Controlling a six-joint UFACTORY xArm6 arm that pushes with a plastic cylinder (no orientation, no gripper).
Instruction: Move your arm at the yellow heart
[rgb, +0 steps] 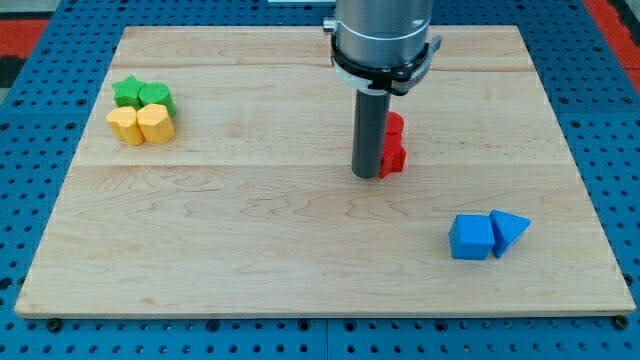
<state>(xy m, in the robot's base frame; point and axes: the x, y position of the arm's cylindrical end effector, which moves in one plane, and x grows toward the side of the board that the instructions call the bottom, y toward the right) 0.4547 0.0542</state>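
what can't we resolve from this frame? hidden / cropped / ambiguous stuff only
- Red block, camera view: its left part is hidden behind the rod, so its shape is unclear, as is whether my tip touches it.
- Yellow blocks: two pressed together; which one is the heart is too small to tell.
- Green blocks: partly overlapped by the yellow ones; shapes uncertain.
- Arm: cut off by the view's top edge.

- A robotics lab bench is suggested rather than a home or shop.
- A pale wooden board (320, 250), made of joined planks, is laid flat as a work surface.
- Beneath it, a blue perforated base (620, 150) with a regular grid of holes is seen on all sides.
- A grey metal robot arm (383, 35) is mounted above the board.
- Small coloured blocks are scattered as test pieces.
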